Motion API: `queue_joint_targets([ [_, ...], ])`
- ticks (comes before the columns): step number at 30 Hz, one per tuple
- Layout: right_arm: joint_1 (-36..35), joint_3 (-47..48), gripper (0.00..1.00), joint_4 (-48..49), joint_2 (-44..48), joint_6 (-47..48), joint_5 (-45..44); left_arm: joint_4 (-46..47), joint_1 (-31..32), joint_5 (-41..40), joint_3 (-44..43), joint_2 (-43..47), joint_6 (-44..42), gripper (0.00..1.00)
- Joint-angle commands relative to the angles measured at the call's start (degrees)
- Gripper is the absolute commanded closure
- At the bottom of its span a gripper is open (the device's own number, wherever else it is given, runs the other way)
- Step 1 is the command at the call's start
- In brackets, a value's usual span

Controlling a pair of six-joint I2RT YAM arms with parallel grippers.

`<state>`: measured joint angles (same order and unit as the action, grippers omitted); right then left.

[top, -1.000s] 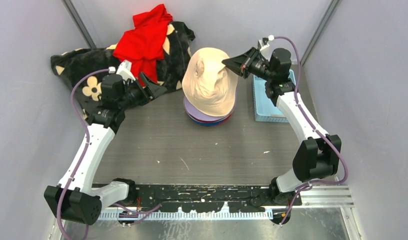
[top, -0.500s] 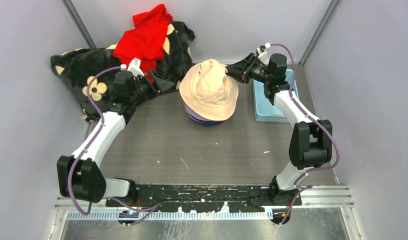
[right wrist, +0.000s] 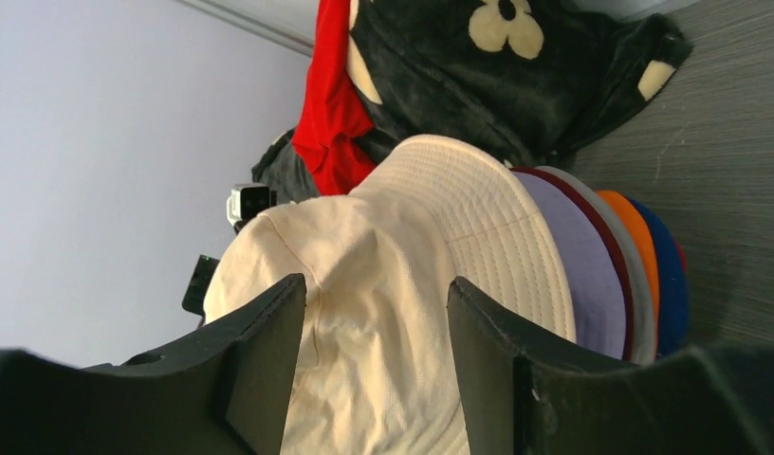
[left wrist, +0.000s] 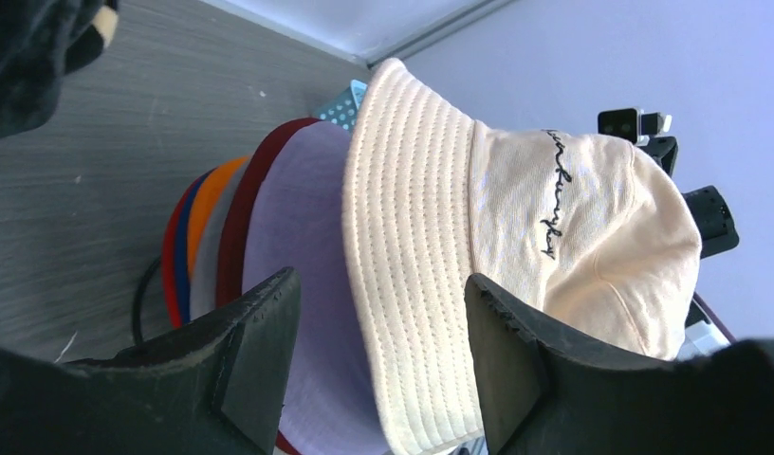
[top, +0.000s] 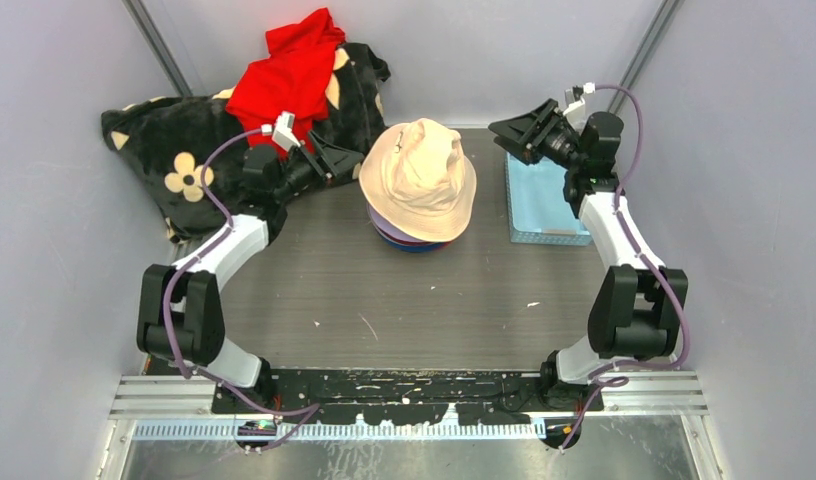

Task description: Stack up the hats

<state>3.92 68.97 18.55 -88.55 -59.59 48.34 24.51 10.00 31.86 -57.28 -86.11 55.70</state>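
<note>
The hats sit in one stack (top: 416,238) mid-table. A cream bucket hat (top: 419,175) lies on top, over lilac-grey, maroon, orange, blue and red brims. My left gripper (top: 349,160) hovers open just left of the stack, touching nothing. In the left wrist view the cream hat (left wrist: 516,237) and the coloured brims (left wrist: 203,246) lie beyond the open gripper (left wrist: 381,284). My right gripper (top: 504,138) is open to the right of the stack, clear of it. The right wrist view shows the cream hat's crown (right wrist: 364,275) past the empty open gripper (right wrist: 376,286).
A light blue basket (top: 544,200) stands right of the stack, under the right arm. A black blanket with cream flowers (top: 174,140) is heaped at the back left, with a red garment (top: 289,80) on it. Grey walls close in on three sides.
The right gripper opened, let go of the cream hat's crown and drew back to the right. The hat settled flat on the stack. The left gripper moved closer to the stack.
</note>
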Motion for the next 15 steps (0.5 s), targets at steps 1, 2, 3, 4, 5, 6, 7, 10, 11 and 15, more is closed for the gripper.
queue_joint_targets([
  [1,0.4,-2.0,0.38,-3.7,5.0,7.1,-1.1,13.0,-0.3,6.5,-1.1,-4.1,5.5,0.36],
  [2,0.4,-2.7,0.38,-3.5,5.3,7.1,-1.0,14.7,-0.3,7.1,-1.2,-5.0,6.7,0.36],
  [3,0.5,-3.1,0.38,-3.4,5.5,7.1,-0.8,15.9,-0.3,7.4,-1.0,-5.7,7.4,0.36],
  [4,0.6,-3.6,0.38,-3.4,5.6,7.2,-0.6,17.0,-0.2,7.6,-0.8,-6.4,8.1,0.36],
  [5,0.6,-4.0,0.38,-3.2,5.7,7.2,-0.4,17.6,-0.2,7.9,-0.9,-7.0,8.6,0.36],
  [6,0.6,-4.4,0.38,-3.1,5.8,7.2,-0.3,18.6,-0.2,8.6,-1.0,-7.6,9.3,0.36],
  [7,0.7,-4.8,0.38,-3.0,5.9,7.3,-0.3,19.8,-0.3,9.1,-1.2,-8.4,10.1,0.36],
  [10,0.8,-6.0,0.38,-2.9,6.1,7.4,-0.1,24.6,-0.2,10.4,-1.4,-10.4,13.1,0.36],
  [11,0.9,-6.4,0.38,-2.8,6.2,7.5,0.0,26.4,-0.3,10.9,-1.5,-11.1,14.3,0.36],
  [15,1.5,-7.9,0.39,-2.7,6.4,7.6,0.1,35.1,-0.2,13.5,-2.6,-15.2,20.7,0.43],
])
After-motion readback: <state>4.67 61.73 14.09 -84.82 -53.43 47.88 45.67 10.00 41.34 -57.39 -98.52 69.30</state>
